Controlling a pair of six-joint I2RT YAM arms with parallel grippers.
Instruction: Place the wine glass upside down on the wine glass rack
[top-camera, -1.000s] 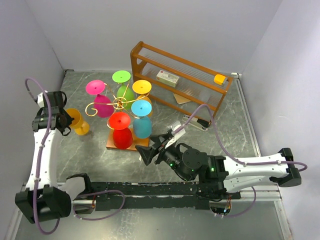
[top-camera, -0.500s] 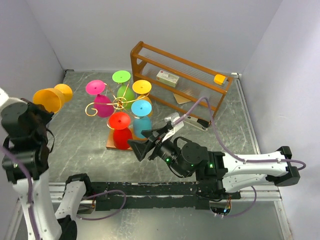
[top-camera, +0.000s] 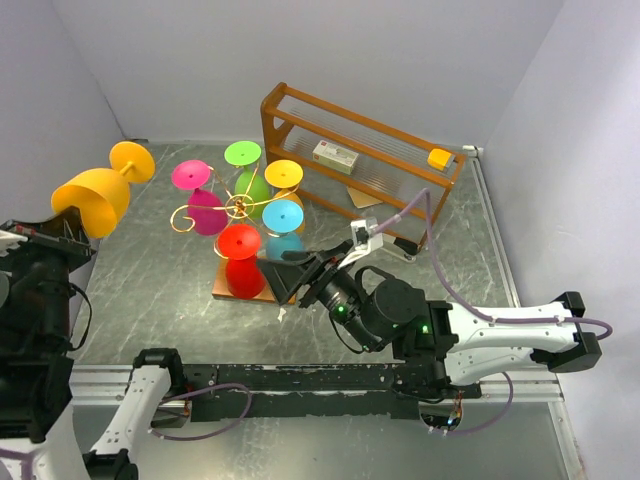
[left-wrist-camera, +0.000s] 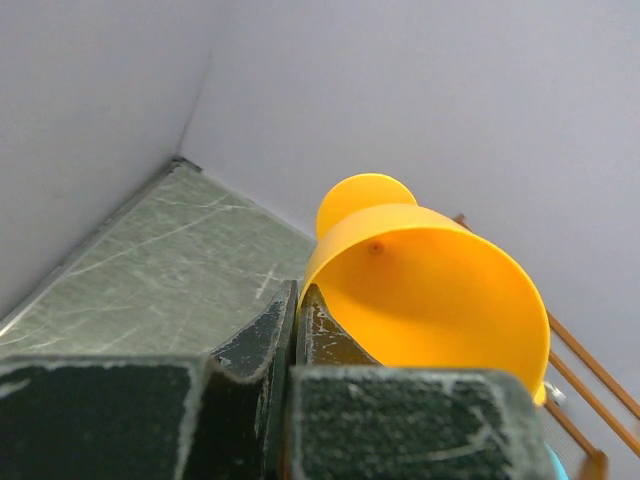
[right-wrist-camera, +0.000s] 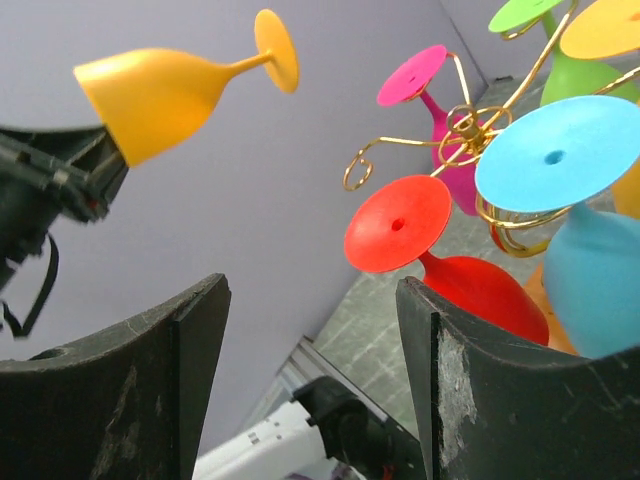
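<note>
Wine glass (top-camera: 90, 200) aslant, foot uppermost.

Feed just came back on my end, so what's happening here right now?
The left end effector is shut on the rim of the orange wine glass, holding it sideways, high at the left. The wine glass rack carries five glasses upside down; one curled arm on its left looks free. The right end effector hangs open near the rack, empty.
</note>
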